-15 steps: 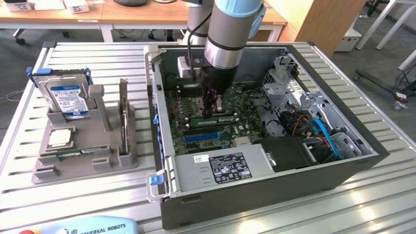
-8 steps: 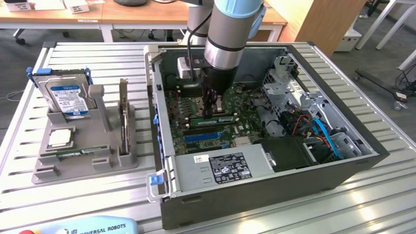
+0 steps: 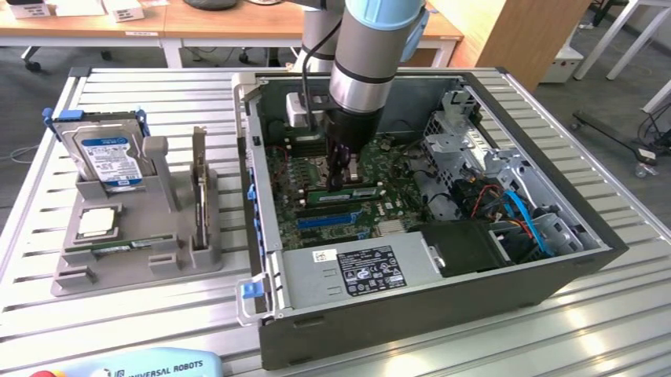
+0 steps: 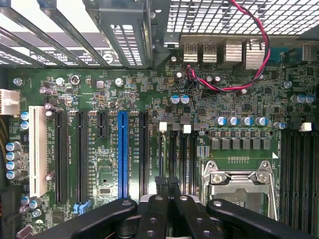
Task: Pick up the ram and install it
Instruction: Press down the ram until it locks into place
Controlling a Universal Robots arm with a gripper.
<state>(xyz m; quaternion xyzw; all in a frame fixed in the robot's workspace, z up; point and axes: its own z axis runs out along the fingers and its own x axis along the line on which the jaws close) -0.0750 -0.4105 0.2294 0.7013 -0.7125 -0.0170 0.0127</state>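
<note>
Desk [image 3: 42, 314] of ribbed aluminium slats carries everything. Read from the exterior view's left:

- Grey moulded parts holder [image 3: 157, 259]. A silver hard drive with a blue label [image 3: 105, 157] stands upright at its back, and a small square pale chip [image 3: 97, 222] lies flat in front of the drive. A thin green strip [image 3: 113, 245] lies in the front groove. A tall dark expansion card [image 3: 199, 177] stands on edge along the holder's side nearest the computer.
- Open dark-grey computer case [image 3: 419, 314], just beside the holder, with the green motherboard exposed.
- Arm [image 3: 367, 71], silver and pale blue. It comes from above the case's far wall and its last segment points almost straight down into the case, with a black cable running down beside it.
- Pincer [image 3: 338, 182]: black, clenched, tip low over the memory slots at mid-board.
- Ram [image 3: 357, 191]: a long narrow green circuit-board stick, seated on edge in the slot area directly beneath the pincer tip. Contact between the two cannot be told.
- Silver power supply box with a black-and-white label [image 3: 357, 271], against the near wall.
- Blue cables [image 3: 524, 216], at the case's end on the exterior view's right.

Wrist view: the black ribbed fingers [image 4: 154, 214] are pressed together, and the pincer [image 4: 167, 184] is poised on the dark memory slots [image 4: 182, 159]. These lie between a long blue card slot [image 4: 123, 154] and the metal-framed processor socket [image 4: 239, 179].
</note>
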